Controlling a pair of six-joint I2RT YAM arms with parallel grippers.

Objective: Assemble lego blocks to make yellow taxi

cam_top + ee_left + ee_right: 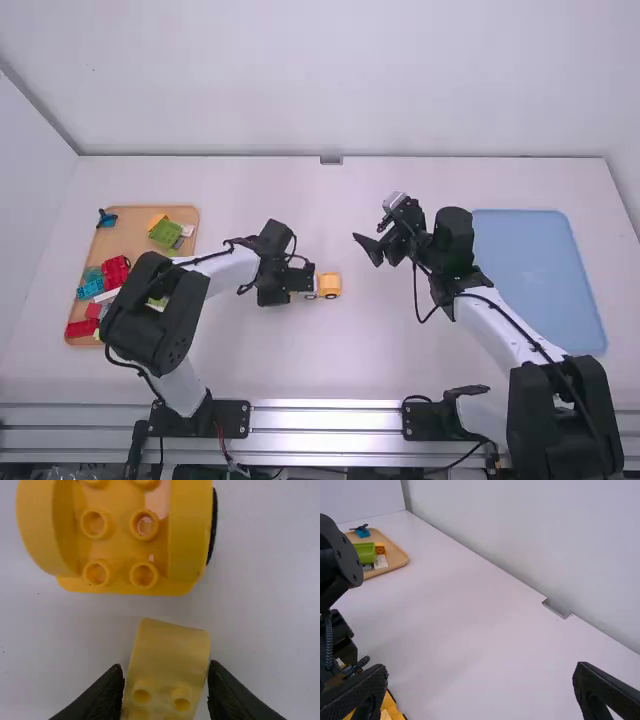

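You have a white table (pixel 330 365) whose top carries a wooden tray (pixel 128 240) at the left of the high view, a flat blue mat (pixel 540 270) at the right, and a yellow toy car base (pixel 329 285) near the middle.

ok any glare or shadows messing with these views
High view: bright streaks of reflection along the silver metal rail at the front, otherwise soft, even light. Left wrist view: only faint, soft shading on the white table around the yellow studded block with a smooth end. Right wrist view: light looks diffuse, no hard-edged shadows on the tabletop.
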